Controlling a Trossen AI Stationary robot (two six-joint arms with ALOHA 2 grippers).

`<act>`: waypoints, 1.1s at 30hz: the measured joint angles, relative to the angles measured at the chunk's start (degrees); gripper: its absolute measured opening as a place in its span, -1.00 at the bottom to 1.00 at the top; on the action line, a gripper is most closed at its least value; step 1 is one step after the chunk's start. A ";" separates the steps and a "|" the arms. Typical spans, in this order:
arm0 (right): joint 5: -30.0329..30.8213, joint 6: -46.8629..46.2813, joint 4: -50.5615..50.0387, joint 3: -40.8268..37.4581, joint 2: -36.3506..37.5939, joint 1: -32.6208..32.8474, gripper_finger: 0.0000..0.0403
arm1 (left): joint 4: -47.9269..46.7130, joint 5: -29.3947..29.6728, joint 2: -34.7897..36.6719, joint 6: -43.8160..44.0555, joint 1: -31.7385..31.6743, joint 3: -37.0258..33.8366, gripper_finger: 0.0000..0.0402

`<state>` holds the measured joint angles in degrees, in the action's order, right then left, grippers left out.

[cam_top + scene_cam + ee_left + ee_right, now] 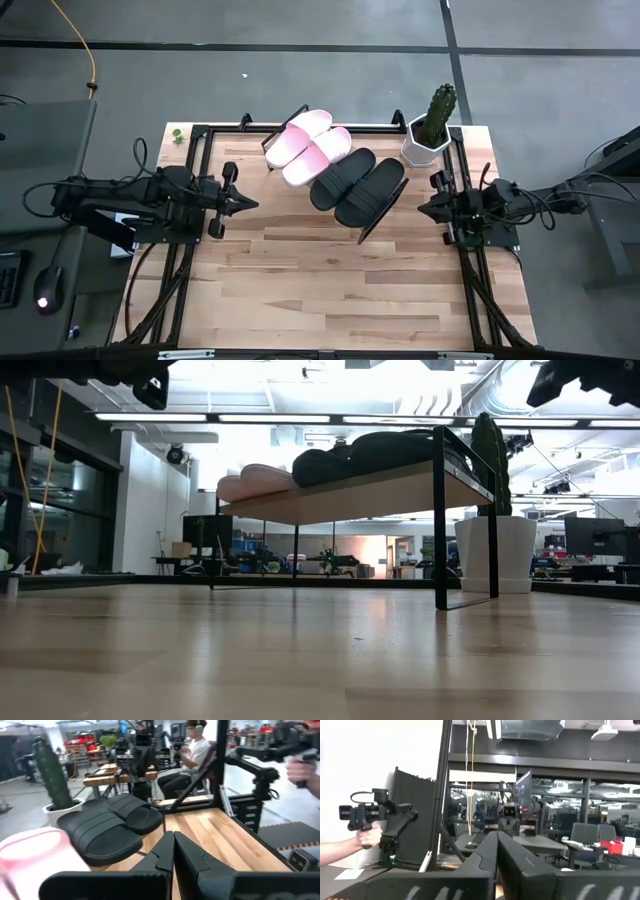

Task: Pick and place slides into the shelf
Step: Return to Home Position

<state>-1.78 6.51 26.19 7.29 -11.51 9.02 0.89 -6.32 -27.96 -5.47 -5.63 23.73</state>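
All four slides lie side by side, soles down, on the shelf (383, 212), whose slanted wooden board (350, 490) sits on a thin black frame. The pink pair (308, 147) is at the far left end and the black pair (357, 186) at the near right end. The left wrist view shows the black slides (107, 827) and one pink slide (35, 852). My left gripper (250, 203) hovers shut to the left of the shelf, fingers (174, 845) pointing at it. My right gripper (422, 207) hovers shut to the right, touching nothing (496, 842).
A white pot with a cactus (428, 128) stands at the far right, close beside the shelf (490, 550). Bare wooden tabletop (330, 290) stretches in front of the shelf. Black frame rails run along both table sides. A person's hand (367, 837) holds a device beyond the table.
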 joint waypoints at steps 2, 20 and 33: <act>-0.44 0.76 0.83 0.01 0.02 0.00 -1.00 | 1.82 -0.57 0.10 -0.32 0.01 -1.43 -1.00; -1.84 2.10 -1.76 0.00 0.02 0.00 -1.00 | 8.68 -0.70 0.12 -0.11 -0.04 -9.97 -1.00; -2.97 1.24 1.41 -3.33 -0.02 0.00 -1.00 | 11.91 -0.59 6.88 1.81 0.00 -16.72 -1.00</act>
<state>-4.75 7.74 27.60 3.96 -11.53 9.02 12.81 -6.92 -21.08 -3.67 -5.63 7.01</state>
